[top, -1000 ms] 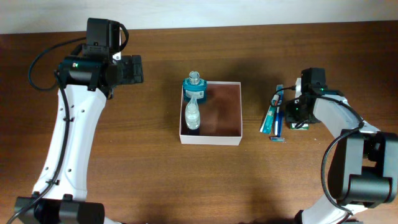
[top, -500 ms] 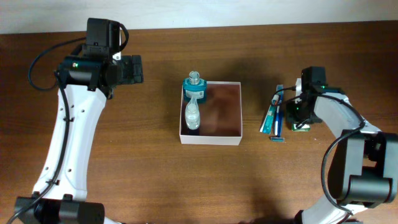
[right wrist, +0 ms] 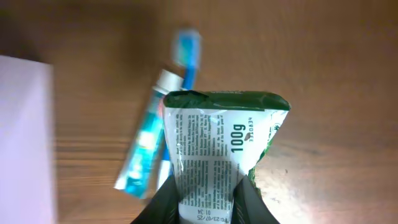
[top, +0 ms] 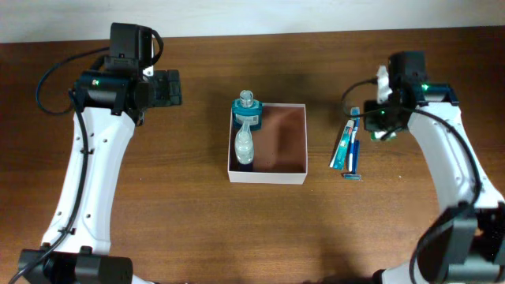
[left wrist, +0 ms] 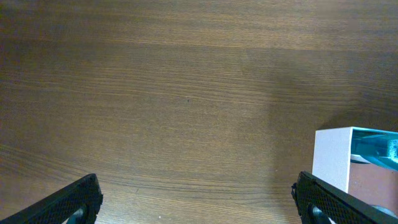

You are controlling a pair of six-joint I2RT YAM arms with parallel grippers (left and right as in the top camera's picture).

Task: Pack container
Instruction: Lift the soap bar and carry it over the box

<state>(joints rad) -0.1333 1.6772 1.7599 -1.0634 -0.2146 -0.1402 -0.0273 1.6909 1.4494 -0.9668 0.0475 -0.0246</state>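
Because the right gripper [right wrist: 202,202] is clenched on the end of the green-and-white packet [right wrist: 217,146], I take the step in hand to be carrying that packet into the container [right wrist: 22,143].

Right wrist view: the packet stands out from between the jaws with its printed side to the camera, and it looks clear of the table [right wrist: 336,74]. The toothpaste tube and toothbrush lie on the wood just beside it. The container's white wall shows at the left edge.

Overhead view: the container [top: 286,138] sits mid-table, on the left-arm side of the right gripper [top: 377,125], with the toothpaste tube, toothbrush and razor between the two. A teal bottle and a clear one fill the container's left strip, and the rest of its floor is bare. To do this well, I would pass high over the loose things, lower the packet over the bare part, and let go only once it is low. The left gripper [top: 172,87] is released and well apart from it all.

Left wrist view: its fingers [left wrist: 74,199] are spread wide with nothing between them, and the container's corner [left wrist: 333,155] is near the right-hand one.
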